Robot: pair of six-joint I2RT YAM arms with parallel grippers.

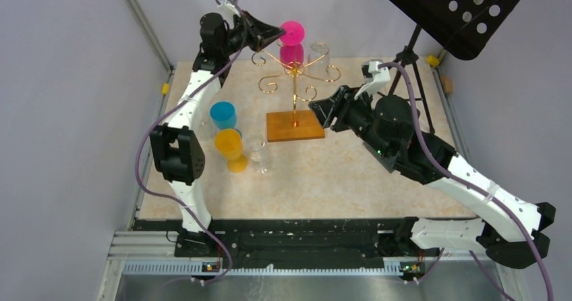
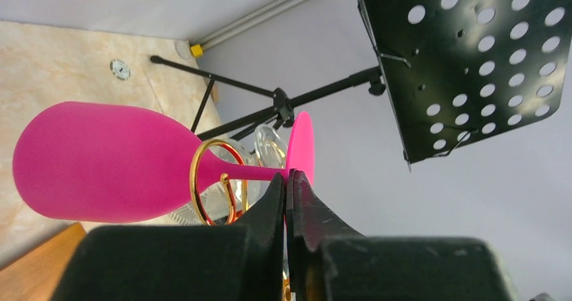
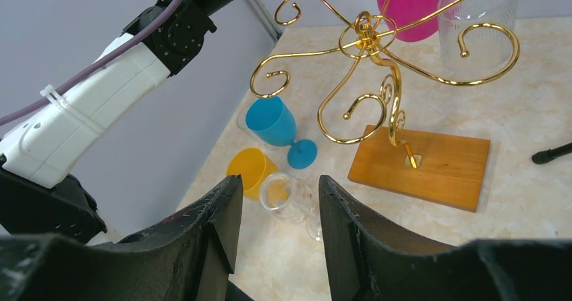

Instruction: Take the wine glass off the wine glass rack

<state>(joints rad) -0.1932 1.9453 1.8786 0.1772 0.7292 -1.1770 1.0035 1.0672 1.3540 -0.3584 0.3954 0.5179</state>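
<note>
1. On the table [image 1: 351,179], at about eight o'clock from the wooden base of the wine glass rack [image 1: 303,129], four stemmed glasses stood upright close together: a blue glass [image 1: 222,114], a yellow glass [image 1: 229,144] and two clear glasses [image 1: 255,146]. All four looked empty. I took them to be set there to leave room around the rack.
2. The left gripper [image 2: 286,183] reached in high from ten o'clock. Its jaws were pinched together on the thin stem of the pink wine glass [image 2: 101,162], right under the foot. Gripping that close to the foot, I judged, was meant to let the stem slide out along the wire.
3. That pink wine glass hung upside down at twelve o'clock of the rack's pole. Its stem was threaded through a gold scroll, with the foot above the wire and the empty bowl below. It was not yet off the rack.
4. A hanging clear glass [image 3: 480,24] sat bowl-down at one o'clock, just beside the pink one and also empty. It was close enough that I thought it might get knocked.
5. The right gripper [image 3: 276,183] hovered at three o'clock of the base with its jaws apart, holding nothing. I judged it was ready to steady the rack.
6. Far right, at two o'clock, stood a black music stand [image 1: 448,4], which had no part in the job.
</note>
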